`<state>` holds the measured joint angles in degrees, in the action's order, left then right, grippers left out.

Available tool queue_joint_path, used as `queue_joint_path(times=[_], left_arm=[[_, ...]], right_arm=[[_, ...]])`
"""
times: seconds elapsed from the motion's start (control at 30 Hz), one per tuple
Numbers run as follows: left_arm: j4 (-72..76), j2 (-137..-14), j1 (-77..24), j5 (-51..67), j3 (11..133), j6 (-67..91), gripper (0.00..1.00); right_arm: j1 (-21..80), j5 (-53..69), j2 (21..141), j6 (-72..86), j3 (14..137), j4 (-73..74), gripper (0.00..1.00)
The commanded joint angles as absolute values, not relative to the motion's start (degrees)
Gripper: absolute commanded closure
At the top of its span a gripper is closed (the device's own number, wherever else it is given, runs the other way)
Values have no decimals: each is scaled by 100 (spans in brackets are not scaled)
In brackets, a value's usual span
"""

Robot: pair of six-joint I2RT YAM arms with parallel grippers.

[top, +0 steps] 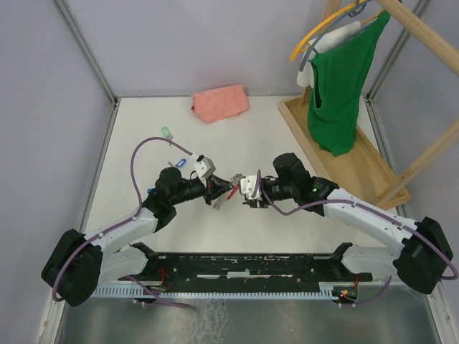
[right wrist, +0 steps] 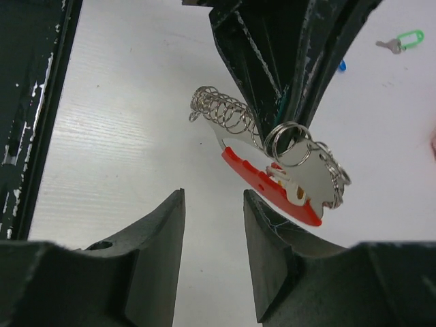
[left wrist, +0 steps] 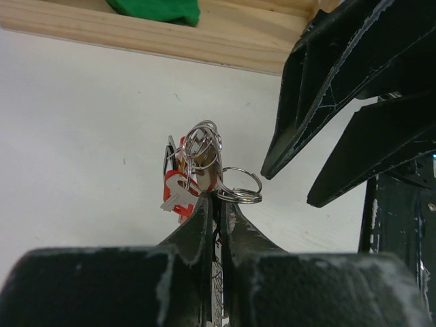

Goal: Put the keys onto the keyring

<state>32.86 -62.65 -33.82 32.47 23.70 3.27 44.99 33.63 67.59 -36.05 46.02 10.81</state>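
Left part of the white table (top: pixel 287 229), toward the back-left corner: 1 small silver key with a green plastic head, the green-headed key (top: pixel 166 132), lies flat and loose. Just nearer the front and slightly right, 1 silver key with a blue plastic head, the blue-headed key (top: pixel 179 162), lies tight beside the left arm's wrist. Neither key is on the ring or in any claw.

Centre: the left gripper (left wrist: pixel 218 201) has its jaws pressed together, pinching the silver metal keyring bundle (right wrist: pixel 300 167) of linked wire rings, a coiled spring and a red plastic tag. The bundle sticks out past the fingertips, lifted off the table. 1 round split ring (right wrist: pixel 286 143) hangs free on the side facing the other arm. Likely reason: the left claw holds the bundle out for the right claw to take over.

Just right of the bundle: the right gripper (right wrist: pixel 213 197) is spread, with nothing between its jaws. It points at the bundle from close by, not touching. Both keys are well apart from it, on the far side of the left gripper. Judgement: threading is not yet begun, and the right claw is to grip the bundle first.

Far right, along the right edge: a light wooden rack (top: pixel 344 165) with a green garment, not involved.
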Motion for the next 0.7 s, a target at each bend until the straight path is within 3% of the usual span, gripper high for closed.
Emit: queue_joint_path(times=[0.0,0.67], left_arm=[[3173,-6202,-3349,3850,2673,106,97],[2998,-6523,-3362,4372,2867,35,97]], right_arm=[[4586,3634,6865,-5044,5051,1481,53],[4614,4008,6618,-5387,5092,1432,63]])
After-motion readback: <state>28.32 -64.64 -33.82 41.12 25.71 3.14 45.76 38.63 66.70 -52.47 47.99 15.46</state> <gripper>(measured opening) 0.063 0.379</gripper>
